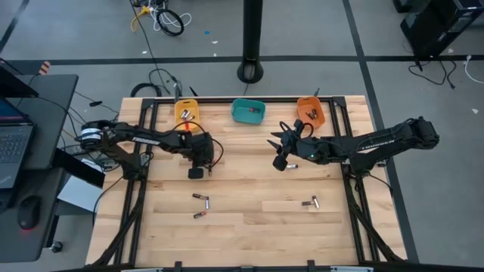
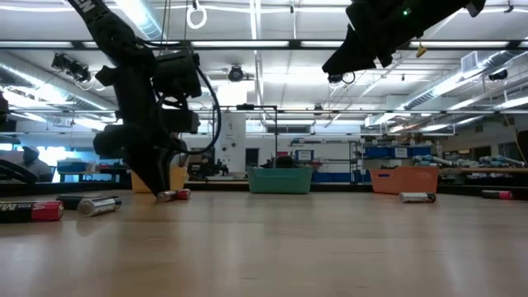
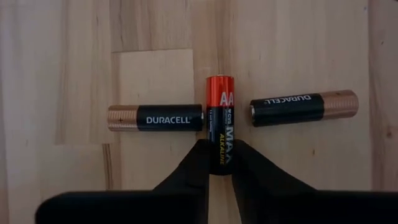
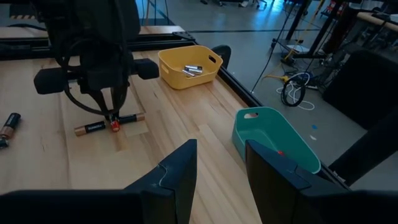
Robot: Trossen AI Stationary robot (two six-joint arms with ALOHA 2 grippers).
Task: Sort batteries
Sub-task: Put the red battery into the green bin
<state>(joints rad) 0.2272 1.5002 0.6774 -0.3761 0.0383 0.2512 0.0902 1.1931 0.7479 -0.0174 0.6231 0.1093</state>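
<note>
The left gripper (image 3: 217,163) is down at the table. Its two fingers (image 3: 193,167) are squeezed on a red and black battery (image 3: 219,118) marked AA. It looks like the pick-up step: the grab is made, but the battery still looks low, at or near the wood.

Two black and copper batteries lie just beside the held one. One (image 3: 155,118) is on one side of the fingers, nearly touching the red one. The other (image 3: 303,107) is on the far side, a bit apart.

The next move, I think, is to lift straight up so the two neighbours don't get bumped. Then the battery goes to a bin. The yellow bin (image 1: 187,113) is the nearest one past the gripper, and it has some batteries in it already. I can't tell which bin this kind belongs in.

The green bin (image 1: 248,111) sits between the two arms.

The right gripper (image 4: 217,165) waits up in the air with its fingers open and nothing in them. The orange bin (image 1: 310,111) is near it. More batteries (image 1: 200,197) lie on the table closer to the front edge.
</note>
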